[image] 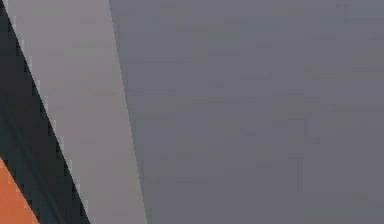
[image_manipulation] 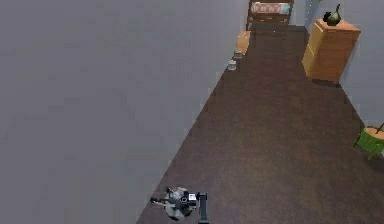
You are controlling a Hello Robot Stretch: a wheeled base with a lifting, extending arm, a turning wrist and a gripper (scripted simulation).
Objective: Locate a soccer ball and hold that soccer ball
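I am working beside the long grey wall, and the gripper is showing just off the foot of that wall, at the end of the arm. A pale round blob is sitting right at the gripper over the dark floor. It may be the soccer ball, but I am not able to confirm that. I cannot tell whether the gripper has hold of anything, nor how its jaws are set.

I am judging the step in hand to be securing the grasp. To do it well, I am planning small, slow arm moves, and then a lift so that the blob hangs clear of the floor.

Room on the wall side is looking tight. A second grey face is standing very close ahead, with a dark strip and an orange patch beside it. Away from the long grey wall the floor is running open. A small box is resting against that wall far along it, a wooden dresser is standing across from it, and a green thing is well apart from it.
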